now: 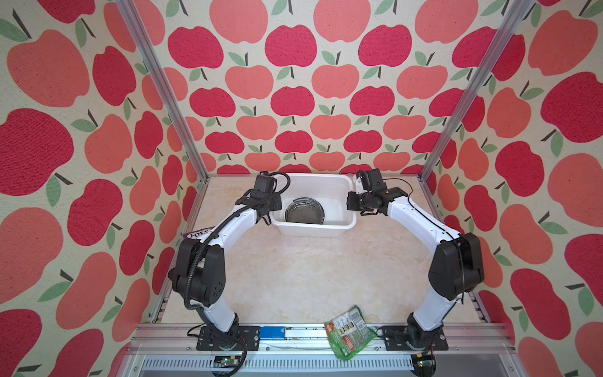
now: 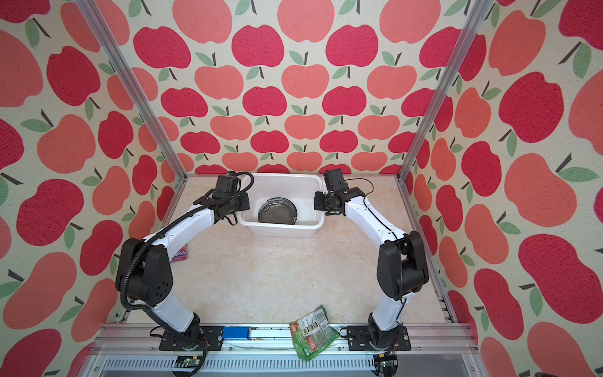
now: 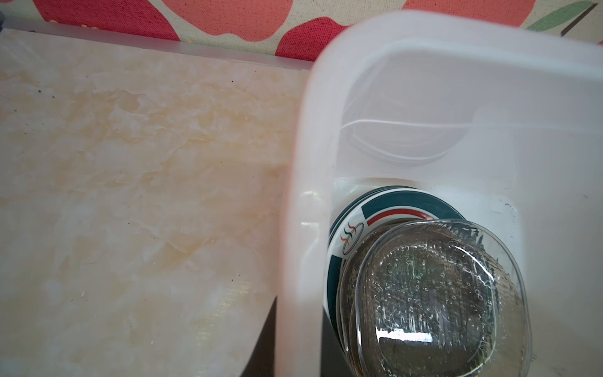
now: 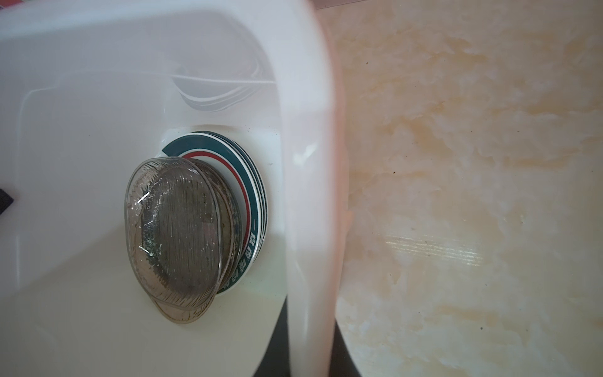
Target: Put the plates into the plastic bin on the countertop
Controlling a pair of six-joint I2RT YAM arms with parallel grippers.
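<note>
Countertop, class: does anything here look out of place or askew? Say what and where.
The green snack packet lies crumpled, hanging off the countertop's front edge over the aluminium rail. In the plastic bin, the top glass plate sits off-centre on the round plates.

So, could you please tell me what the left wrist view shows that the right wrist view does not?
Only the left wrist view shows the oval logo on the teal-rimmed plate. Only the right wrist view shows white lettering on that rim. Both show the plastic bin, the glass plates lying on top, and the countertop beside the bin.
</note>
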